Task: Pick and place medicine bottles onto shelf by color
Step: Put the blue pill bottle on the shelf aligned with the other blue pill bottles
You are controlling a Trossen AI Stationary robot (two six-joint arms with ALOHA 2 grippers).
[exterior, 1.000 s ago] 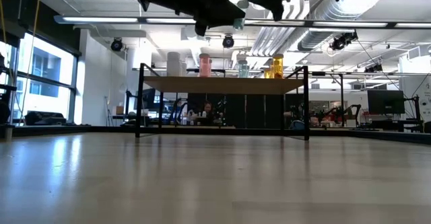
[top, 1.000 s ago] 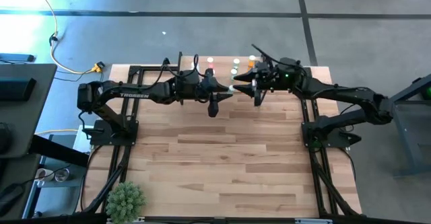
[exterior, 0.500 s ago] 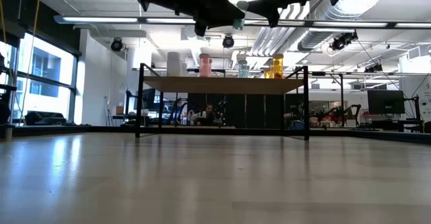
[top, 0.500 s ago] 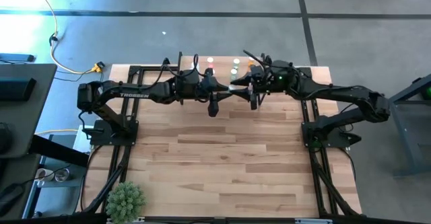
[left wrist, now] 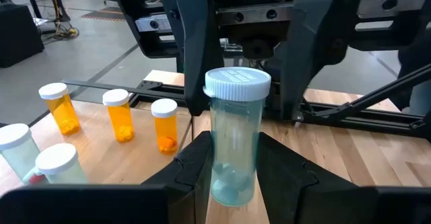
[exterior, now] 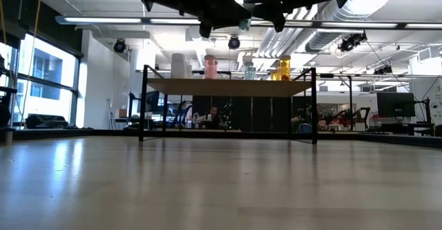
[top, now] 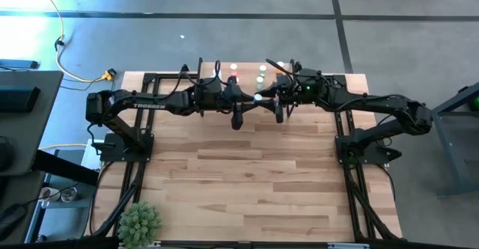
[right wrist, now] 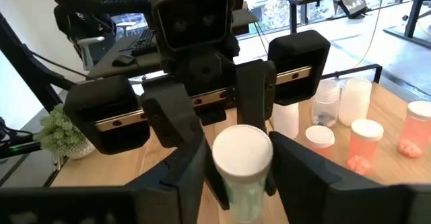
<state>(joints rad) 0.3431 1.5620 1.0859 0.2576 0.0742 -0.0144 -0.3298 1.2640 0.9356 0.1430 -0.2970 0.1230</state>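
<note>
A pale green translucent bottle [left wrist: 232,150] with a white cap [right wrist: 242,151] is held in the air in front of the shelf [exterior: 228,86]. My left gripper [top: 249,99] is shut on it. My right gripper [top: 268,101] is open, and its fingers [left wrist: 192,56] stand on either side of the cap end; I cannot tell whether they touch it. On the shelf stand white [exterior: 178,65], pink [exterior: 210,67], green [exterior: 248,70] and orange [exterior: 282,68] bottles. The orange ones [left wrist: 118,114] also show in the left wrist view, the pink ones [right wrist: 363,143] in the right wrist view. My left gripper pinches the bottle's lower body [left wrist: 230,183], near its base, between its two fingers [left wrist: 195,167]. The cap end sticks up above the fingertips. The bottle is lifted clear of the table and the shelf.
The shelf stands at the table's far edge on thin black legs [exterior: 143,106]. A green spiky plant [top: 140,220] sits at the near left corner. The bare wooden tabletop [top: 247,174] spreads between the arms' bases.
My right gripper has gone toward the table's left edge, up to my left gripper, until its fingers stand around the bottle's cap end. My left gripper and the bottle have kept still.
</note>
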